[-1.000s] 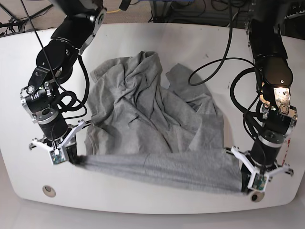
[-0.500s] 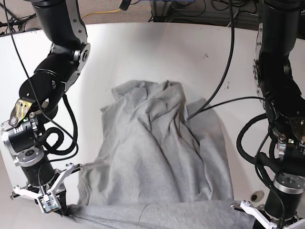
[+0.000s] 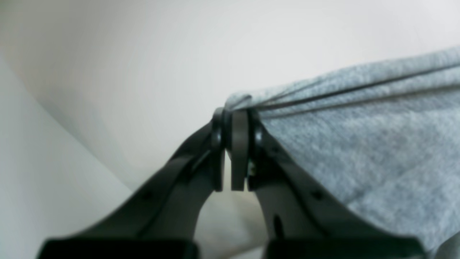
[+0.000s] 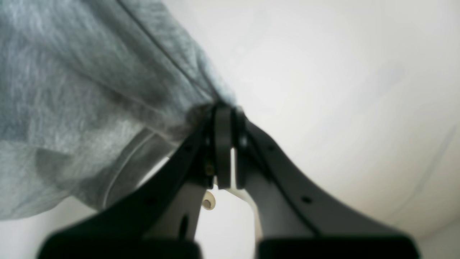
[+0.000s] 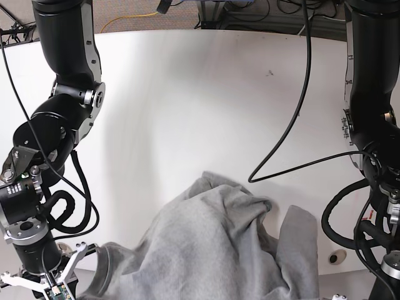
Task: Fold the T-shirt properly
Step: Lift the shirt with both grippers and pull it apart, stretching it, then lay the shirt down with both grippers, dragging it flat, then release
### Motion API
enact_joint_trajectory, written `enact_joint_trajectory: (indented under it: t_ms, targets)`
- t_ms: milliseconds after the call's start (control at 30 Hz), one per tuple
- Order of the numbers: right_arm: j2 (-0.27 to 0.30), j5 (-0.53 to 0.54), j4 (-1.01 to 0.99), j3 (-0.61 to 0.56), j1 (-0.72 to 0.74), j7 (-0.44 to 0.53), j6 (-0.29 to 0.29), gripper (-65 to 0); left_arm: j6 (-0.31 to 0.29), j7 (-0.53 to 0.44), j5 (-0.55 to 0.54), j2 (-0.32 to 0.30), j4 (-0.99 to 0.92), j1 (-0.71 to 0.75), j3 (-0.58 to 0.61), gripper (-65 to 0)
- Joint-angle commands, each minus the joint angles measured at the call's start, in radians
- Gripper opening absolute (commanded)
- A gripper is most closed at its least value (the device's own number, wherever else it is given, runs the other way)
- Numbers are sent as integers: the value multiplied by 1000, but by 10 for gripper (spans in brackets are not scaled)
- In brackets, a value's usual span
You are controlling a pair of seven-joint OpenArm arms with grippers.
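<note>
**benchrat:** Closest to the wrist cams, both claws were clamped on cloth. The left gripper [image 3: 230, 118] had its jaws pressed together on a bunched corner of the T-shirt [image 3: 359, 151], and the grey fabric ran off to the right of that view in a taut band with a dark seam line along it. The right gripper [image 4: 224, 115] was the same story: jaws squeezed tight on a gathered bit of the shirt [image 4: 79, 108], the rest hanging off to the left of that view with a hem edge curling under.

**foldbot_fan:** And where was the shirt sitting overall?

**benchrat:** In the base view it was held up in the air between the two grippers, over the white table [image 5: 206, 112], a rumpled grey drape [image 5: 212, 250] running out of the bottom of the frame. Couldn't read any lettering, too crumpled. The right arm [image 5: 44, 187] stood on that view's left with its wrist right at the bottom corner, beside the shirt's left edge. The left arm [image 5: 375, 156] was on that view's right, its wrist cut off at the bottom.

**foldbot_fan:** Anything further back?

**benchrat:** A black cable [image 5: 294, 131] hung in the air from the left arm, bending back just above the shirt. Beyond the far edge, a tangle of cables, one of them yellow [image 5: 128, 19], lay on the floor.
</note>
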Motion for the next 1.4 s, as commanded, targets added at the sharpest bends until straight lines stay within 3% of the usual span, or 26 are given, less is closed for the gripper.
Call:
enact_joint_trajectory:
  t_ms: [0,300,533,833,1033,1367]
  targets:
    - [8,-15,12,28,-10,-5,-9,-650,-13,-1,19,19,7,13,-1,-650]
    - [6,62,14,127,-231,-2,-9,-650,-78,3,18,40,36,323,-1,-650]
    - [6,159,12,256,-437,-2,-9,-650,-119,-1,18,137,41,661,4,-650]
    - [6,176,11,276,-642,4,-9,-650,-138,-1,21,214,39,974,54,-650]
    - [-46,174,6,384,-733,4,-9,-650,-138,-1,21,212,39,1092,54,-650]
    - [-58,183,6,430,-880,4,-9,-650,-138,2,21,188,38,1242,103,-650]
